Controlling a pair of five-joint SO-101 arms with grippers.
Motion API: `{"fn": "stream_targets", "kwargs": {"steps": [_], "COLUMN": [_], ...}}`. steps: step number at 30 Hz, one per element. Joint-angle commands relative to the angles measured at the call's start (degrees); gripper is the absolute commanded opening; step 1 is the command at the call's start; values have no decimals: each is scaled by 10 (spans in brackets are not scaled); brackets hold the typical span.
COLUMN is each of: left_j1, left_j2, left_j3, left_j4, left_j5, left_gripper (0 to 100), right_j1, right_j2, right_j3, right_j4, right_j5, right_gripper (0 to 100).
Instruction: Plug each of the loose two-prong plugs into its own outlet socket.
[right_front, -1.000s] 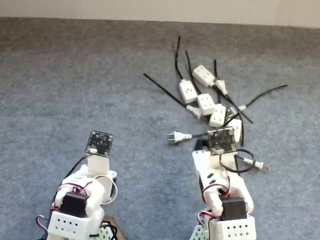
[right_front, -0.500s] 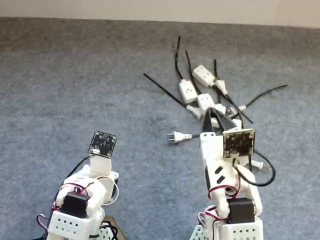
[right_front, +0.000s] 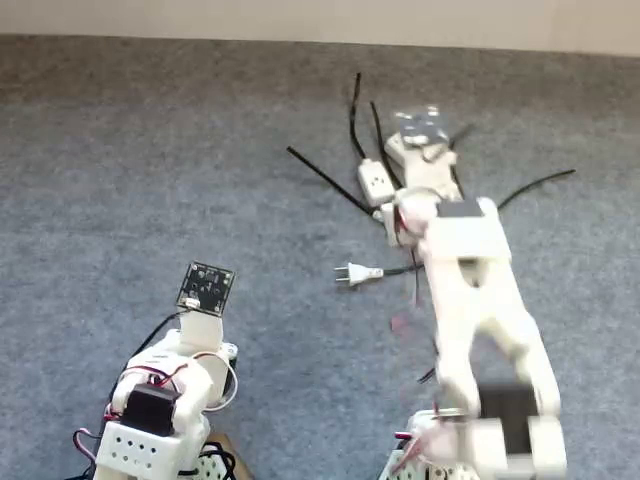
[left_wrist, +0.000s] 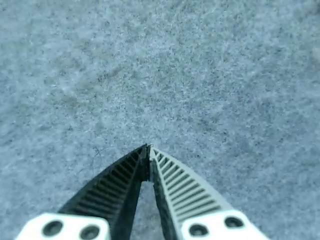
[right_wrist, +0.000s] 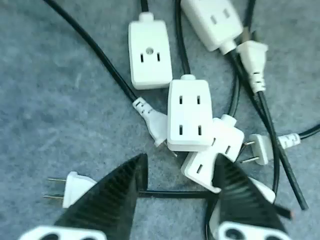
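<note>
The right hand (right_wrist: 181, 159), half open and empty, hovers over a tangle at the counter's (right_front: 150, 150) 2 o'clock. Four white outlet sockets (right_wrist: 190, 115) and four two-prong plugs (right_wrist: 260, 147) show plainly there, with black cords (right_wrist: 95, 55) crossing between them. One plug lies apart at the tangle's 7 o'clock. Since half a second ago the right arm has stretched forward. The left hand (left_wrist: 149, 149), closed and empty, sits over the grey counter.

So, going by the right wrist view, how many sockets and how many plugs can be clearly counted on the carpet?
Sockets: 4
Plugs: 4
Total: 8
</note>
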Motion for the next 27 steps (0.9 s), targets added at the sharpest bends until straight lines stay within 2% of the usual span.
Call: {"fn": "stream_targets", "kwargs": {"steps": [1, 6, 12, 14, 20, 27], "left_j1": [12, 12, 12, 12, 12, 12], "left_j2": [-1, -1, -1, -1, -1, -1], "left_j3": [7, 7, 7, 7, 7, 7], "left_j4": [2, 2, 2, 2, 2, 2], "left_j5": [2, 2, 2, 2, 2, 2], "left_gripper": [7, 7, 7, 7, 7, 7], "right_j1": [25, 57, 56, 56, 59, 58], "right_j2": [117, 222, 330, 353, 352, 299], "right_j3": [-141, -243, -322, -349, -385, -385], "right_j4": [29, 30, 30, 33, 34, 58], "right_j5": [31, 25, 18, 18, -20, -22], "right_gripper": [344, 344, 339, 297, 33, 23]}}
